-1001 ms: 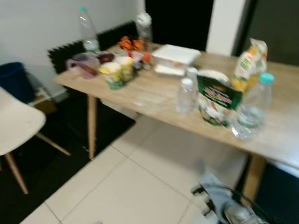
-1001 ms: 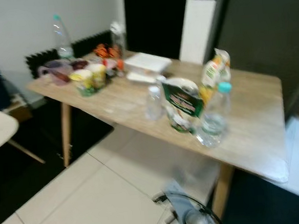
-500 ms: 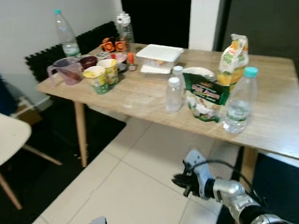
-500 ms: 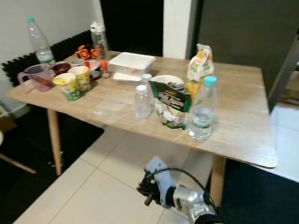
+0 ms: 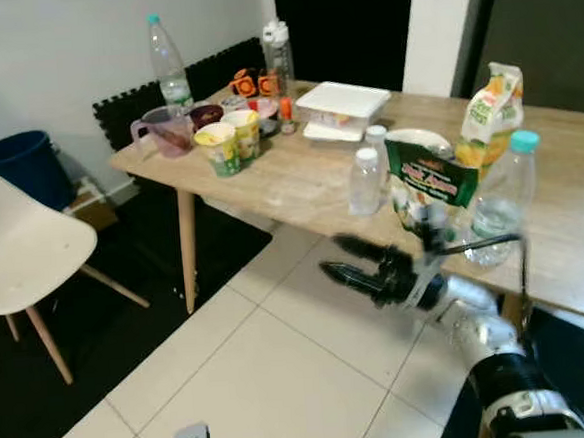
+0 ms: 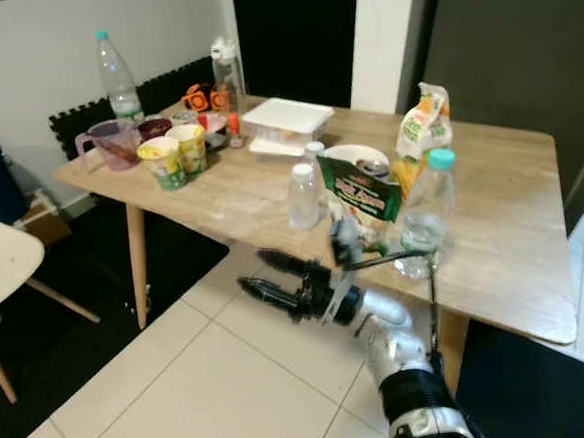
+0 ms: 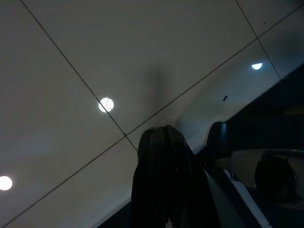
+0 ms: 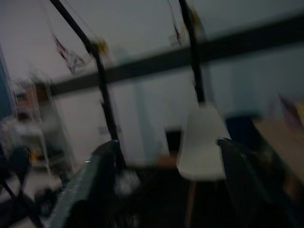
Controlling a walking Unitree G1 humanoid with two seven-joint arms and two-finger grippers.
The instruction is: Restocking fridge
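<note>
In front of the near edge of the bench [image 5: 300, 193], reaching forward with the right gripper [image 5: 341, 260], jaws spread wide, both long black fingers [image 6: 275, 260] pointing out over the pale floor tiles [image 5: 253, 382] and holding nothing. Hovering short of the goods and about level with the benchtop, well apart from any of them.

Up on the bench, waiting to be restocked: a small clear bottle [image 5: 366, 181] nearest the gripper, a second small bottle [image 5: 376, 145] just behind it, a green snack bag [image 5: 431, 184] standing upright beside them, a large water bottle with a teal cap [image 5: 499, 199] further toward the robot's right, and an orange-and-green pouch [image 5: 488, 120] behind that. Farther along, sitting near the wall end: a white lidded container [image 5: 343, 106], printed cups [image 5: 228, 141], a purple measuring jug [image 5: 164, 131] and a tall bottle [image 5: 167, 72].

Hanging idle over the tiles, the left gripper [image 7: 164, 156], fingers pressed together. Standing off to the robot's left, a white chair [image 5: 19, 253].

Looking like the approach stage, no item grasped yet. For a clean pick: keeping the wrist above the bench edge, coming in level at the small clear bottle, straddling its body with jaws open, closing around the middle rather than the cap, and taking care not to nudge the snack bag just beside it, probably light and easily toppled.
</note>
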